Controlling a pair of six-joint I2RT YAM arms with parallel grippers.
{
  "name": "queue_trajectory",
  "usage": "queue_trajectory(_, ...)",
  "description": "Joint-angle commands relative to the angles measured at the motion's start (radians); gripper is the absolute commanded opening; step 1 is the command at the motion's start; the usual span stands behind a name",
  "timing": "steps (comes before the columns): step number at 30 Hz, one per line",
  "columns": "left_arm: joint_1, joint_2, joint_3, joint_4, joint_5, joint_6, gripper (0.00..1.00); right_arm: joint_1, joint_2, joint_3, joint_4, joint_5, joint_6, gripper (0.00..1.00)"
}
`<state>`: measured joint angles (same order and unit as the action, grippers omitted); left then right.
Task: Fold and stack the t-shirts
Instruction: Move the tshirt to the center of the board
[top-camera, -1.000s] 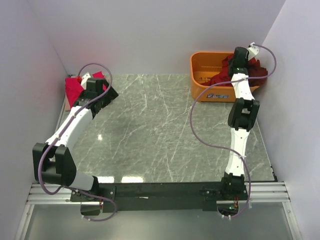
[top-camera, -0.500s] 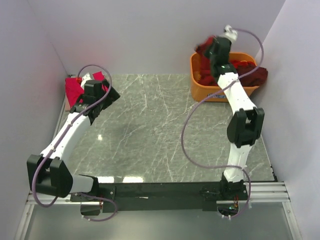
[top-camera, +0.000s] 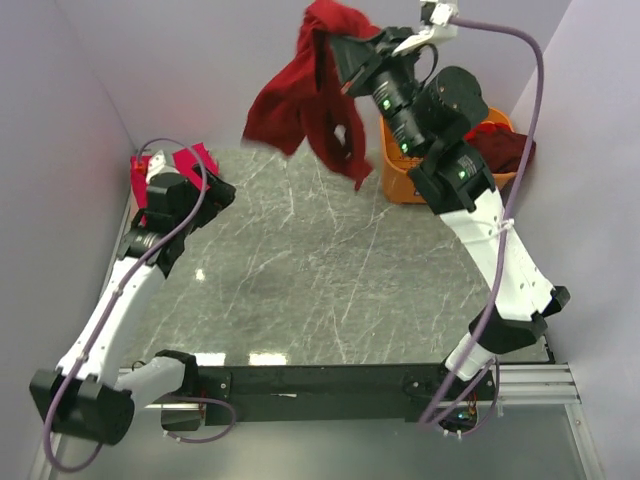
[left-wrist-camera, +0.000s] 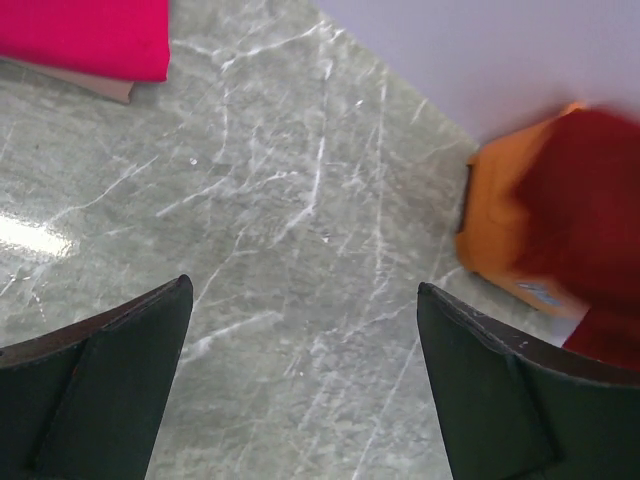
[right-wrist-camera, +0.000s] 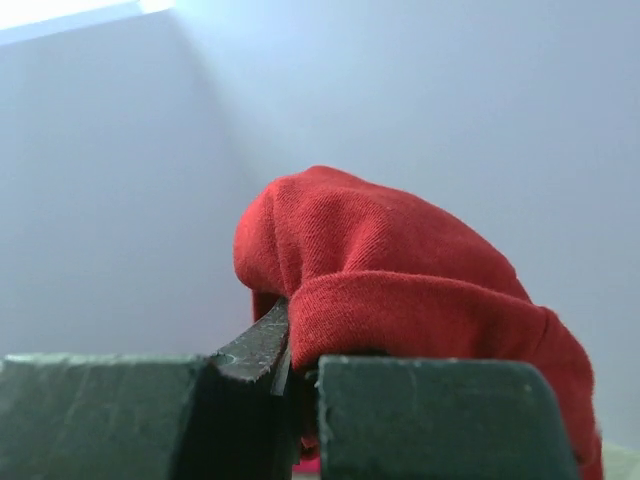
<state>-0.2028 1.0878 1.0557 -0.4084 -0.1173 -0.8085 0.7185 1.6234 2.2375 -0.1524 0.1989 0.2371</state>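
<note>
My right gripper (top-camera: 340, 48) is shut on a red t-shirt (top-camera: 300, 100) and holds it high above the back of the table, the cloth hanging down loose. In the right wrist view the red t-shirt (right-wrist-camera: 400, 270) bulges over the shut fingers (right-wrist-camera: 440, 415). A folded pink-magenta t-shirt (top-camera: 160, 170) lies at the far left corner; its edge shows in the left wrist view (left-wrist-camera: 90, 35). My left gripper (top-camera: 215, 190) is open and empty next to that pile, over bare table (left-wrist-camera: 300, 290). More dark red shirts (top-camera: 500, 145) lie in the basket.
An orange plastic basket (top-camera: 400, 180) stands at the back right, partly hidden by my right arm; it also shows in the left wrist view (left-wrist-camera: 500, 220). White walls close in the back and both sides. The grey marble tabletop (top-camera: 320, 280) spreads between the arms.
My right gripper has lifted the red t-shirt out of the basket, up and to the left. The left arm has drawn back a little from the pink pile.
</note>
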Motion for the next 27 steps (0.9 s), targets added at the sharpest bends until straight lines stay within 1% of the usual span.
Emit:
queue_trajectory(1, -0.003, -0.092, -0.028, -0.032, -0.008, -0.021, 0.99, 0.079, -0.013, 0.005, -0.054, 0.045, 0.024, 0.00)
queue_trajectory(3, -0.003, -0.136, -0.042, -0.073, -0.031, -0.037, 0.99, 0.087, -0.020, 0.001, -0.081, 0.100, 0.095, 0.00)
queue_trajectory(5, -0.003, -0.161, -0.054, -0.093, -0.039, -0.038, 0.99, 0.087, -0.054, -0.042, -0.104, 0.158, 0.134, 0.00)
queue_trajectory(8, -0.003, -0.196, -0.074, -0.128, -0.056, -0.049, 1.00, 0.081, -0.129, -0.221, -0.163, 0.266, 0.201, 0.00)
queue_trajectory(9, -0.003, -0.204, -0.089, -0.139, -0.062, -0.052, 0.99, 0.075, -0.155, -0.374, -0.174, 0.289, 0.249, 0.00)
queue_trajectory(10, -0.004, -0.207, -0.097, -0.141, -0.067, -0.054, 0.99, 0.061, -0.212, -0.463, -0.180, 0.313, 0.286, 0.00)
queue_trajectory(11, -0.003, -0.206, -0.108, -0.144, -0.067, -0.054, 0.99, 0.020, -0.239, -0.557, -0.190, 0.310, 0.324, 0.00)
queue_trajectory(12, -0.003, -0.197, -0.127, -0.153, -0.068, -0.055, 1.00, -0.017, -0.266, -0.736, -0.196, 0.301, 0.399, 0.00)
queue_trajectory(13, -0.003, -0.189, -0.140, -0.158, -0.067, -0.058, 0.99, -0.057, -0.307, -0.824, -0.206, 0.277, 0.444, 0.00)
queue_trajectory(14, -0.003, -0.180, -0.160, -0.162, -0.053, -0.061, 1.00, -0.161, -0.325, -0.987, -0.232, 0.242, 0.482, 0.00)
queue_trajectory(16, -0.003, -0.143, -0.178, -0.184, -0.041, -0.066, 0.99, -0.250, -0.368, -1.138, -0.222, 0.168, 0.521, 0.00)
queue_trajectory(17, -0.004, -0.132, -0.203, -0.182, -0.013, -0.066, 0.99, -0.295, -0.379, -1.249, -0.219, 0.163, 0.519, 0.04)
queue_trajectory(18, -0.004, -0.118, -0.218, -0.182, -0.002, -0.069, 0.99, -0.345, -0.390, -1.289, -0.217, 0.165, 0.493, 0.26)
queue_trajectory(19, -0.004, -0.114, -0.235, -0.175, 0.013, -0.069, 1.00, -0.362, -0.405, -1.317, -0.239, 0.171, 0.479, 0.38)
queue_trajectory(20, -0.004, -0.112, -0.270, -0.170, 0.030, -0.070, 0.99, -0.372, -0.411, -1.344, -0.255, 0.195, 0.467, 0.52)
queue_trajectory(21, -0.004, -0.114, -0.287, -0.162, 0.065, -0.072, 0.99, -0.373, -0.418, -1.349, -0.272, 0.204, 0.452, 0.68)
queue_trajectory(22, -0.004, -0.117, -0.304, -0.159, 0.077, -0.077, 0.99, -0.372, -0.433, -1.352, -0.283, 0.204, 0.440, 0.71)
queue_trajectory(25, -0.004, -0.137, -0.353, -0.181, 0.110, -0.095, 0.99, -0.332, -0.482, -1.368, -0.263, 0.078, 0.378, 0.75)
queue_trajectory(27, -0.004, -0.160, -0.388, -0.210, 0.128, -0.109, 1.00, -0.257, -0.496, -1.369, -0.217, 0.015, 0.325, 0.76)
